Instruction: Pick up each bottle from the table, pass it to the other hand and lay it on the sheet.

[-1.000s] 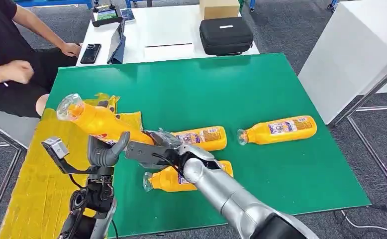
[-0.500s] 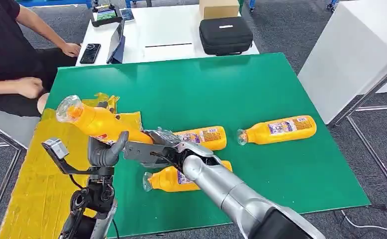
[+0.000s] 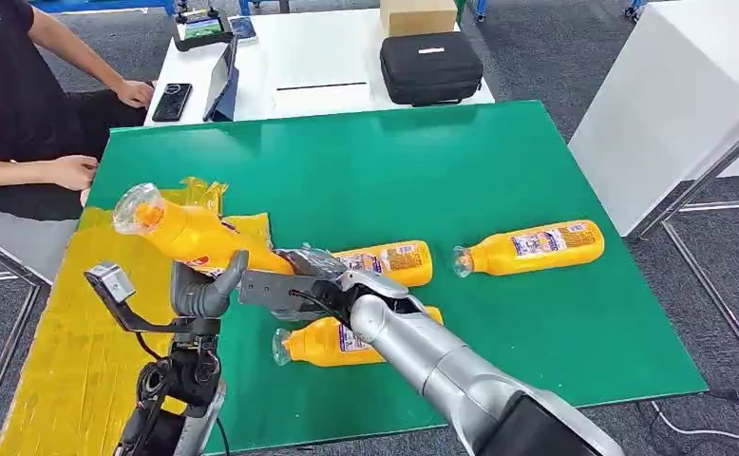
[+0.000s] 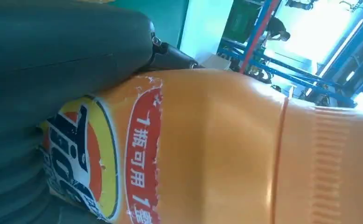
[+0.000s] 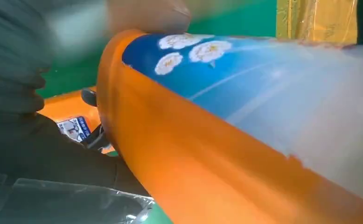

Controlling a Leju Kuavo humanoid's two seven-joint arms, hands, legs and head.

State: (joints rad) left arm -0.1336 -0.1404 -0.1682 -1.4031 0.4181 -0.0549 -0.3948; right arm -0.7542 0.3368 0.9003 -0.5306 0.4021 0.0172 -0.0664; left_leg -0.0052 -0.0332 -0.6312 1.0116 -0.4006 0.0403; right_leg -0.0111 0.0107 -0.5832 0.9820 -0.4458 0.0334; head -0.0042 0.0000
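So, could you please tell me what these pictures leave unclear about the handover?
- Left hand: head view, the held bottle covers its fingers; whether it grips is unclear.
- Right hand: head view, its far side is hidden by its own back.
- Third bottle: head view, partly covered by the right arm.
- Right wrist view: blurred by closeness.

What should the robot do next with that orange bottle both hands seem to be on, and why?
Probably the right hand should let go. The bottle is raised between both hands, the left hand already grips its upper body, and its neck points toward the yellow sheet. Releasing would complete the handover so the left hand can lay it there.
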